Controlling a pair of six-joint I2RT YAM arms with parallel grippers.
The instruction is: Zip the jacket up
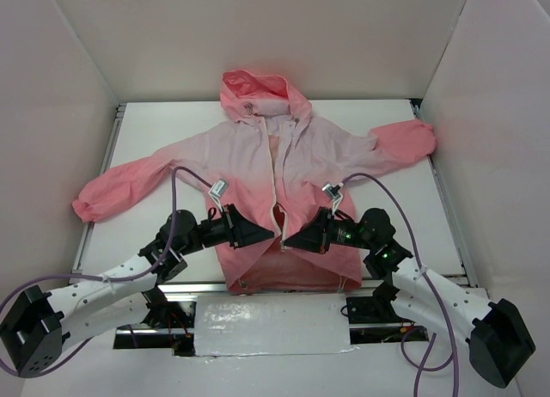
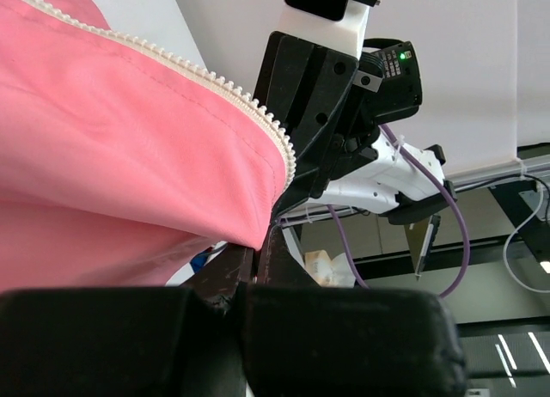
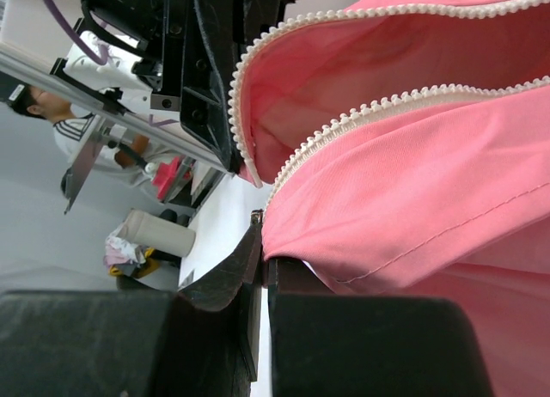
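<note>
Fingers on both arms are closed on fabric. You see the left fingers [image 1: 262, 235] pinching the jacket [image 1: 245, 156] edge beside the white zipper [image 1: 276, 195] on their side, the right fingers [image 1: 296, 240] pinching the opposite edge, tips nearly meeting low on the front. Sleeves lie spread across the worktop [image 1: 155, 126], hood farthest away.
</note>
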